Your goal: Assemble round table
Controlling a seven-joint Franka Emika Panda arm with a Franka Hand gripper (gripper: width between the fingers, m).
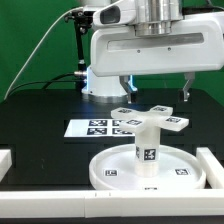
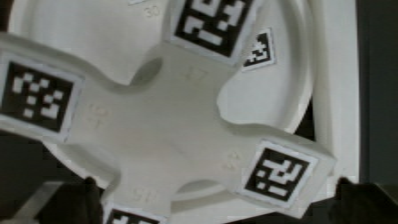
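Overhead, gripper (image 1: 156,88) jaws apart, seemingly empty, above tagged leg (image 1: 148,140) upright on round table disc (image 1: 103,171); faint numbers on the white parts.

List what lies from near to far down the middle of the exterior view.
Near border rail → round disc → upright leg with cross-shaped piece on top → marker board → gripper above.
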